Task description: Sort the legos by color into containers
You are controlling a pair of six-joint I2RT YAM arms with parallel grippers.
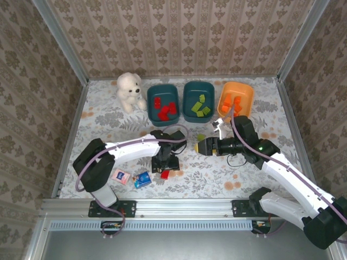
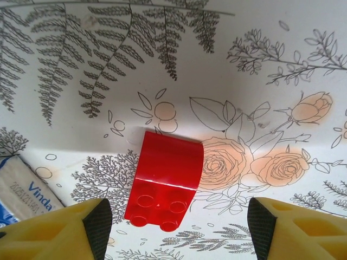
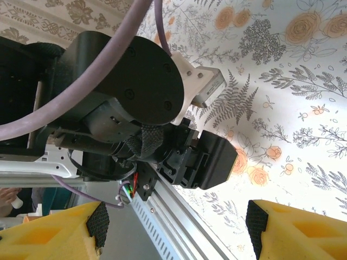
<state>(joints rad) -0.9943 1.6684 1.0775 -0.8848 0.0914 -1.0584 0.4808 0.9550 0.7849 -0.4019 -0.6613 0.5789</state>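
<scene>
A red lego (image 2: 164,187) lies flat on the floral bench (image 1: 103,127), close to the near edge rail. In the left wrist view its long axis runs up and down, leaning slightly. The end with four studs is nearest the camera, and the smooth curved end points away. The left claw (image 2: 174,225) is released. One of its yellow fingers (image 2: 54,230) stands on each side of the studded end, with bare cloth showing in both gaps, so neither touches the brick.

Just to the brick's left lies a blue packet (image 1: 142,180), and beyond that a pink-and-white card (image 1: 120,176). The bench is open to the right of the brick.

The right claw (image 1: 199,146) points leftward towards the left arm's wrist. Its fingers (image 3: 298,230) are spread wide with nothing between them. A light green lego (image 1: 201,136) sits on the bench just beyond it.

Along the far side stand three tubs in a row:
- The left teal tub (image 1: 154,89) holds red bricks.
- The middle teal tub (image 1: 190,86) holds green ones.
- The orange tub (image 1: 246,89) holds orange ones.

A white teddy bear (image 1: 130,91) sits left of the tubs. A broad stretch of bare cloth separates the tubs from the red brick.
</scene>
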